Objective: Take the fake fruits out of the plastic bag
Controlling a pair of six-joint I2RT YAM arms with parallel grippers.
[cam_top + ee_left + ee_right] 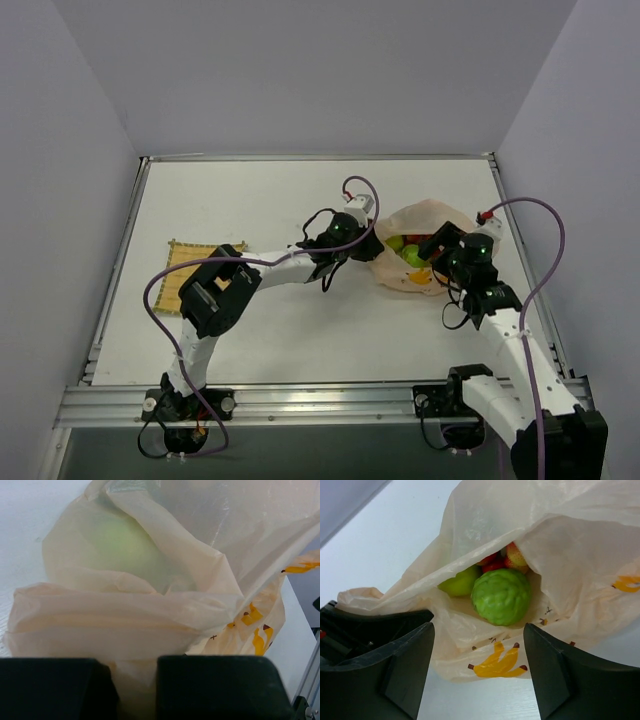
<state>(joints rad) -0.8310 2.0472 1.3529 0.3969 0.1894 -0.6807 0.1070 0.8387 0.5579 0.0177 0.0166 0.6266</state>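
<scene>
The peach plastic bag lies at the right middle of the table, mouth open toward my right arm. My left gripper is at the bag's left edge, shut on a fold of its film. A pale green fruit shows through the bag. My right gripper is open at the bag's mouth, holding nothing. Inside the bag I see a bumpy green fruit, a yellow-green one, red berries and an orange-pink one.
A square yellow woven mat lies at the left of the white table. Grey walls stand on three sides. A metal rail runs along the near edge. The left arm stretches across the table's middle.
</scene>
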